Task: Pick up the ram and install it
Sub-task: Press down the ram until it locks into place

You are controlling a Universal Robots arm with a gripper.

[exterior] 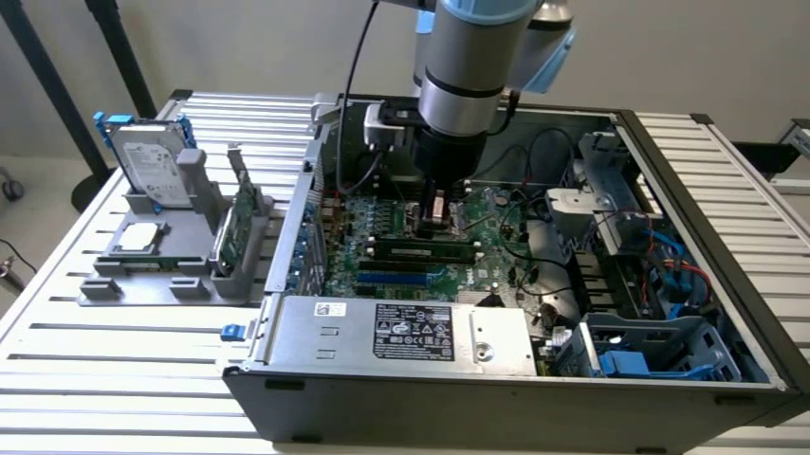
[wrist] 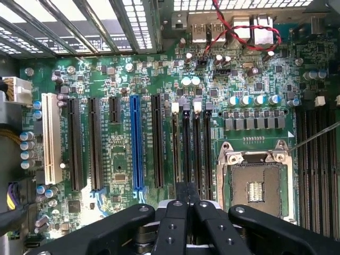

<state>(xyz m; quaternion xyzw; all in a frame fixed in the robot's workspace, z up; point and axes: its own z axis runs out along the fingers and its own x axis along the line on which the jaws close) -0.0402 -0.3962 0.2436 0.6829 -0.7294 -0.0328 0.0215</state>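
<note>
A long green ram stick (exterior: 239,224) stands on edge in the grey holder (exterior: 165,275) on the exterior view's left, outside the computer case. A second green stick with dark chips (exterior: 418,251) sits along a motherboard slot inside the case. My gripper (exterior: 437,214) hangs inside the case just behind that second stick, far from the holder. In the wrist view my gripper (wrist: 186,189) is shut, its black fingers (wrist: 174,218) meeting with nothing visible between them. They hover over the four narrow black ram slots (wrist: 197,149) beside the processor socket (wrist: 256,183).
The holder also carries a silver hard drive in a blue frame (exterior: 150,161) and a small square processor chip (exterior: 137,237). Inside the case are the power supply (exterior: 405,332), cable bundles (exterior: 544,275) and drive cages (exterior: 658,346). The case walls (exterior: 708,227) hem in the arm.
</note>
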